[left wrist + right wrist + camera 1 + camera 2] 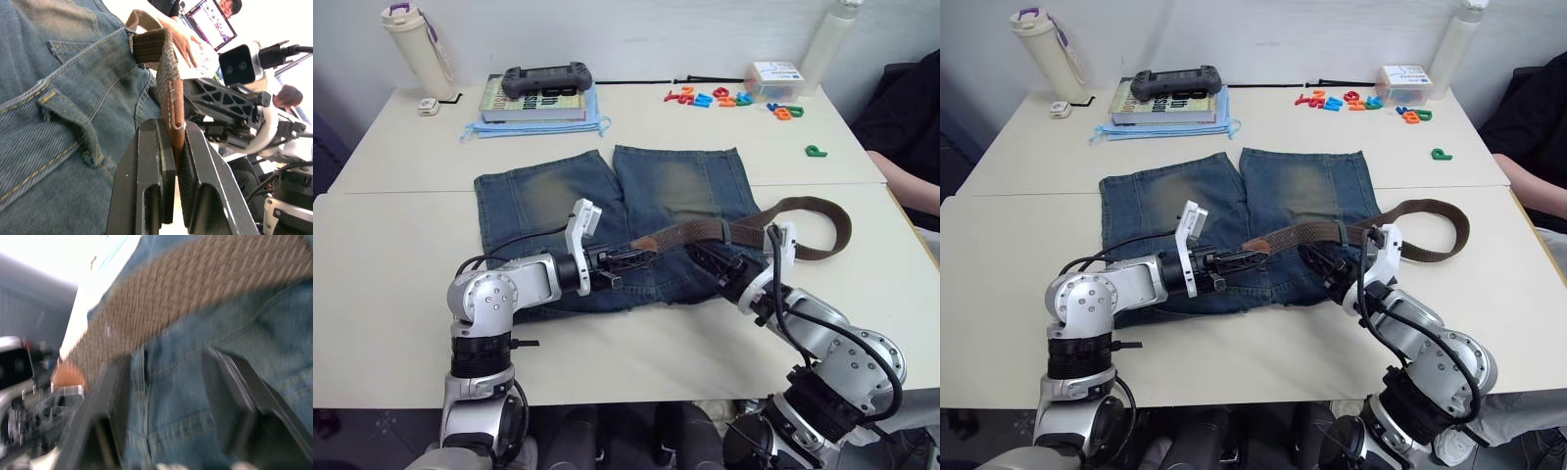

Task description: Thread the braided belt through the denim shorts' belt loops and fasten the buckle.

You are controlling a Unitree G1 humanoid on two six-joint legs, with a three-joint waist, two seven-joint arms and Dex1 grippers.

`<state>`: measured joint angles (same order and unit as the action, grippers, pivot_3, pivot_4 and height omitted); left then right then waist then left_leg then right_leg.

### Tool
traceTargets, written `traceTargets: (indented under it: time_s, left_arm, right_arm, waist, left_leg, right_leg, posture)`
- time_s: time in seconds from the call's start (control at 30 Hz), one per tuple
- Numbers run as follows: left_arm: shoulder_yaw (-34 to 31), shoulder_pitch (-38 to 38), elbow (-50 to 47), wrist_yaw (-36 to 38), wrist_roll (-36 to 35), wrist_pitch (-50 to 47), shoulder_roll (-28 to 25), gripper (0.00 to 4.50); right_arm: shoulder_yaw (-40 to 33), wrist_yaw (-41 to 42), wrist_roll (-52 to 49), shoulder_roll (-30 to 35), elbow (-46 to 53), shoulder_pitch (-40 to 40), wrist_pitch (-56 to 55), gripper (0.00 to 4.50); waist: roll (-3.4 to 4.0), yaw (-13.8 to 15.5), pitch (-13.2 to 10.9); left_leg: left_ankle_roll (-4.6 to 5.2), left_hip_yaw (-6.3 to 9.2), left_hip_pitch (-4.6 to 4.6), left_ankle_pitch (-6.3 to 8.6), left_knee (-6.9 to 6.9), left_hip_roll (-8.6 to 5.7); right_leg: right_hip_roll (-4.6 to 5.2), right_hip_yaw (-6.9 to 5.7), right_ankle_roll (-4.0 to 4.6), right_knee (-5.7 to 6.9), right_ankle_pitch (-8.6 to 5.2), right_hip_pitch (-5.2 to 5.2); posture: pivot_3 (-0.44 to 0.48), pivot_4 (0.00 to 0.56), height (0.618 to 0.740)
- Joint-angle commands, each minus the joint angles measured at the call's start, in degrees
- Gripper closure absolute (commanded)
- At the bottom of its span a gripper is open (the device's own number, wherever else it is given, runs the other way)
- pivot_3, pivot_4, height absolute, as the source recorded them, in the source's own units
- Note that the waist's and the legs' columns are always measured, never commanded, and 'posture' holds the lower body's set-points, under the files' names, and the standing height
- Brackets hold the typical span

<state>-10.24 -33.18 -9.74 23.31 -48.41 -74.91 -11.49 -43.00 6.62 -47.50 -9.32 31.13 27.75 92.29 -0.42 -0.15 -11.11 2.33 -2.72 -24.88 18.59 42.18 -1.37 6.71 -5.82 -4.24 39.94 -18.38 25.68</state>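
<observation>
Threading step: belt tip held over the waistband.
Left claw (171, 161) pinches the belt (705, 233) tip; right claw (181, 396) open over shorts (538, 196); next, aim at a loop (73, 122).

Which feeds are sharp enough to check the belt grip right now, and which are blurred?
Left wrist view: sharp; the left gripper pinches the braided belt by its tan tip. Right wrist view: smeared, belt weave and denim shorts soft. Both eye views: evenly lit, clear; the right gripper sits beside the belt.
</observation>
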Motion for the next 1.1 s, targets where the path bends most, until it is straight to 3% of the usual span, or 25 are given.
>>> traceTargets:
  time_s: [0.03,0.47,0.87,1.1]
  left_arm:
    - [-0.5,-0.6,-1.6,0.1,-1.8,0.6,0.3,4.50]
    - [-0.9,1.2,-2.9,-0.1,-2.9,-0.4,-0.3,4.50]
    - [-4.7,-0.6,-0.6,-3.2,-5.2,-1.0,2.8,4.50]
    - [-6.0,-1.6,0.4,-5.2,-5.9,-1.2,3.4,4.50]
  right_arm:
    - [-1.9,-4.2,-7.1,-8.8,-1.9,1.7,0.2,2.06]
    - [-5.8,-13.1,-17.5,-7.7,-10.1,6.6,-7.4,2.06]
    - [1.6,-19.9,-33.1,-2.8,-11.7,-0.5,-13.2,2.06]
    - [11.0,-25.8,-43.6,2.1,-12.2,-5.5,-22.7,2.06]
  waist:
    - [0.00,0.0,0.0]
    - [0.00,0.1,0.0]
    - [0.00,0.0,0.0]
    - [0.00,0.0,0.0]
  left_leg:
    - [0.00,0.00,0.01,0.00,0.00,0.01]
    - [0.02,0.00,-0.02,-0.01,0.00,0.00]
    - [0.02,0.00,-0.06,-0.01,0.00,0.04]
    - [0.05,0.00,-0.10,-0.02,0.01,0.04]
  right_leg:
    - [0.00,0.00,0.01,0.00,0.00,0.00]
    - [0.00,0.00,0.01,-0.03,0.00,0.00]
    - [-0.01,0.01,0.01,-0.03,-0.01,0.03]
    - [-0.01,0.00,0.00,-0.06,-0.01,0.04]
  posture:
    - [0.000,0.150,0.667]
    - [0.000,0.150,0.667]
    - [0.000,0.150,0.667]
    - [0.000,0.150,0.667]
